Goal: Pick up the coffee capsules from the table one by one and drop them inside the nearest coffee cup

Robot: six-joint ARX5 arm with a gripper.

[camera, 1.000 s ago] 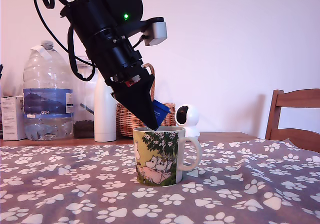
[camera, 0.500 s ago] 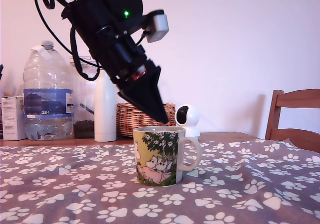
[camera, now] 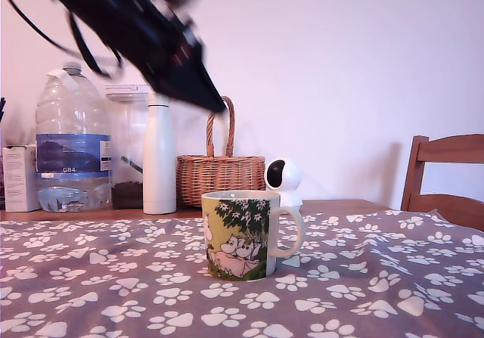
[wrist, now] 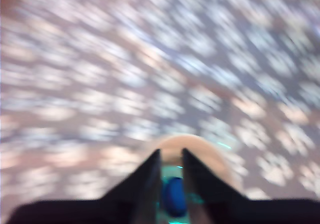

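Blue plastic or foil, by the look of it: the one flat sachet [wrist: 175,196] in sight shows only in the wrist view, a smeared bright blob framed by a pale round rim that I take to be the coffee cup [wrist: 202,145], so it seems to lie inside the mug rather than in the gripper [wrist: 171,151]. The exterior view agrees, since the gripper [camera: 215,102] hangs high above the table toward that view's left, well clear of the coffee cup [camera: 242,236], with no blue at its tip. Its fingers stand close together with a slim slit between them; motion blur stops me saying whether they are fully closed. A sachet like this should be very light, thin, flat and easily bent, a little slippery too, so a gentle pinch across its flat faces looks safest (a hard squeeze could crush or squirt it out). No other sachet can be seen on the table [camera: 113,293], whose paw-print cloth is soft and could ruck under a dragging fingertip. The mug's hard ceramic lip and its handle, pointing to the exterior view's right, are the edges to mind. Open cloth lies all round the mug; the white bottle [camera: 159,156], basket [camera: 219,175] and small camera [camera: 283,178] crowd only the back.
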